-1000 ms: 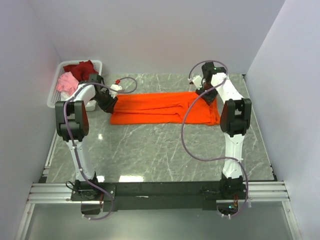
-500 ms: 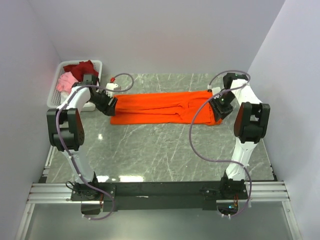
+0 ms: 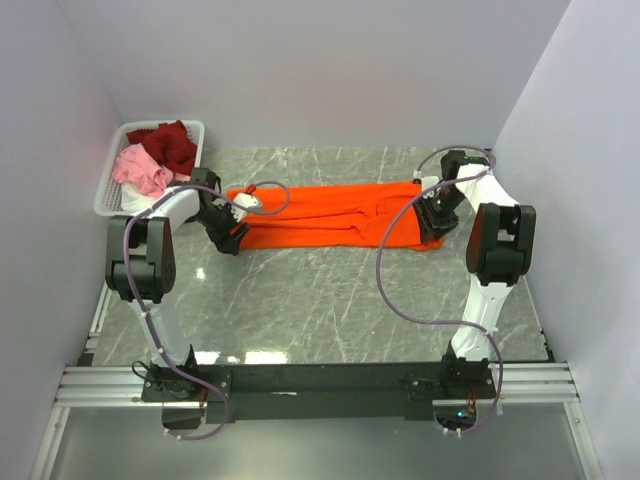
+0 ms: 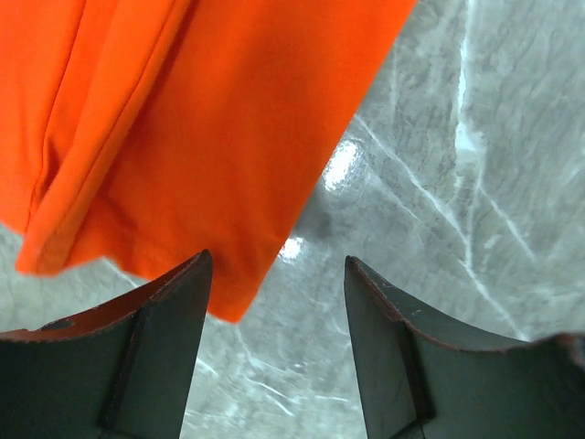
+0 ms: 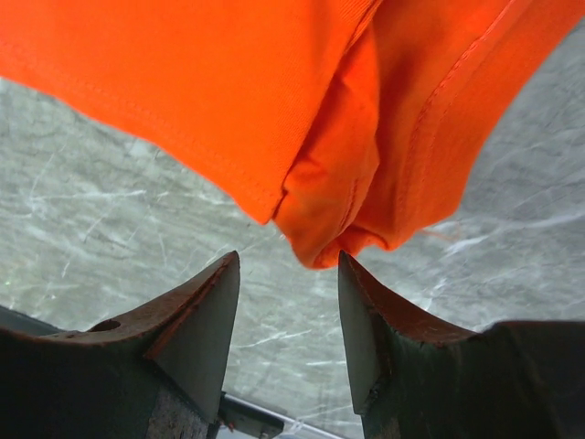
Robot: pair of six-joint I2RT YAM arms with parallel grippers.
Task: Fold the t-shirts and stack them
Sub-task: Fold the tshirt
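A bright orange t-shirt point(image 3: 330, 213), folded into a long strip, lies flat across the far half of the table. My left gripper point(image 3: 231, 240) stands open at its near left corner. In the left wrist view that orange corner point(image 4: 233, 297) lies just ahead of the left finger, with its tip inside the left gripper point(image 4: 277, 267). My right gripper point(image 3: 432, 230) is open at the strip's near right corner. The bunched orange fold point(image 5: 322, 240) hangs just beyond the right gripper point(image 5: 288, 261), ungripped. Dark red point(image 3: 168, 142) and pink point(image 3: 140, 170) t-shirts lie heaped in the basket.
A white slotted basket point(image 3: 106, 190) stands at the far left corner against the wall. Purple cables point(image 3: 385, 270) loop from both arms over the marble table point(image 3: 320, 300). White walls close in the left, back and right sides.
Both grippers have opened and let go of the orange t-shirt. The left gripper has moved nearer and to the right, to the strip's near left corner. The right arm swung right earlier and is still moving.
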